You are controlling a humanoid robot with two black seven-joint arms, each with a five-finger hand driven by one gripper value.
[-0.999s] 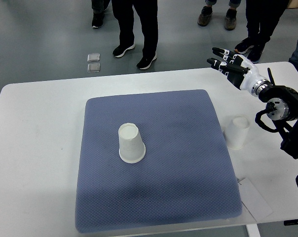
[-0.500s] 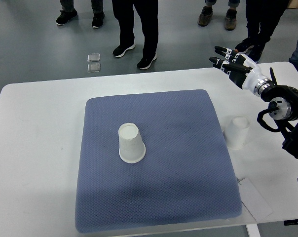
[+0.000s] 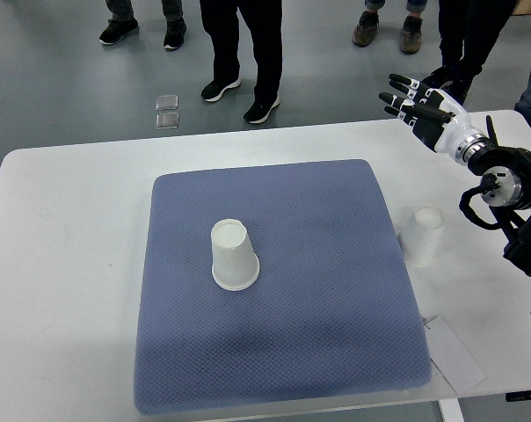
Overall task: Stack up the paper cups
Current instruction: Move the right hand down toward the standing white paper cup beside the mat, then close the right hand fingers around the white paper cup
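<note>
right hand (image 3: 421, 104) fingers spread, empty, above table (image 3: 63, 229) far edge | cup (image 3: 421, 235) beside mat (image 3: 274, 290) right edge

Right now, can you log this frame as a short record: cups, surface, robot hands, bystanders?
cups: two white paper cups, both upside down, not stacked
cup on mat: near the middle of the blue mat
cup off mat: on the white table, just right of the mat
right robot hand: fingers spread, holding nothing, above the table's far right edge, apart from both cups
left robot hand: not in view
bystanders: legs and shoes of several people beyond the table
</note>
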